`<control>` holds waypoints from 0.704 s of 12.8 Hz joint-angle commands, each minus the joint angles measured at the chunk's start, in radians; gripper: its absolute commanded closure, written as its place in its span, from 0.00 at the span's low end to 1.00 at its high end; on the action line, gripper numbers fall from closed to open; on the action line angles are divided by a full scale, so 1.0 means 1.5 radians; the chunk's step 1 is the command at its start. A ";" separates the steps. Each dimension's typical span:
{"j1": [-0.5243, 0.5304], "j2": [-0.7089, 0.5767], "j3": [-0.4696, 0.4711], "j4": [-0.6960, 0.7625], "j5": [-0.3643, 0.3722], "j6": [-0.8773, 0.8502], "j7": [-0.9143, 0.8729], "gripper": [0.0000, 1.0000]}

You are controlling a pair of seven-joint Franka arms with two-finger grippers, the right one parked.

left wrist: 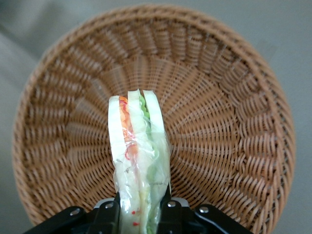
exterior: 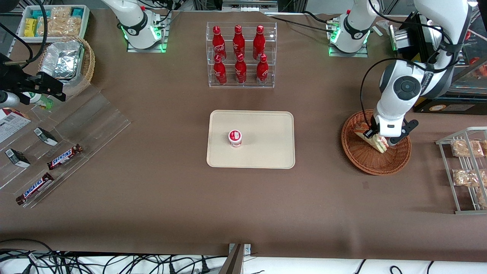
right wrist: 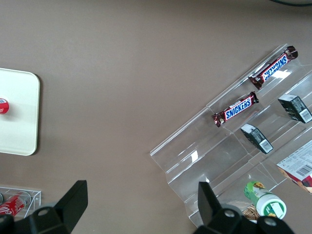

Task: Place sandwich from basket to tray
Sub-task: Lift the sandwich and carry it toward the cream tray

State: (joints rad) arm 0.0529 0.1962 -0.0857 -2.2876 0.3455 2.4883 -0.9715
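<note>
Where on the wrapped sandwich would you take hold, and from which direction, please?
By its two flat bread faces, from above, fingers squeezing across the layers. The sandwich stands on edge in the basket, so those broad faces offer parallel surfaces. The gripper appears shut on it exactly so, over the basket. Squeeze gently, since the bread probably compresses.

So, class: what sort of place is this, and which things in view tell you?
Probably a lab mock-up of a snack shop: a clear rack of red bottles, chocolate bars on acrylic shelving, and the end effector holding a wrapped sandwich over a wicker basket.
</note>
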 commanded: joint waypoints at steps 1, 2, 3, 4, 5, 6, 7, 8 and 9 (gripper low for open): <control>0.002 -0.036 -0.016 0.061 -0.040 -0.095 0.071 1.00; 0.002 -0.037 -0.021 0.095 -0.070 -0.137 0.108 1.00; -0.001 -0.037 -0.021 0.137 -0.091 -0.186 0.141 1.00; -0.003 -0.036 -0.021 0.175 -0.103 -0.226 0.159 1.00; -0.005 -0.035 -0.021 0.212 -0.121 -0.258 0.175 1.00; -0.005 -0.033 -0.022 0.250 -0.146 -0.296 0.198 1.00; -0.005 -0.030 -0.030 0.290 -0.171 -0.342 0.227 1.00; -0.005 -0.028 -0.034 0.325 -0.191 -0.378 0.254 1.00; -0.006 -0.027 -0.039 0.344 -0.221 -0.396 0.277 1.00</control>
State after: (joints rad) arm 0.0450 0.1383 -0.1292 -1.8591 0.0824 1.9739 -0.6343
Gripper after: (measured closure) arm 0.828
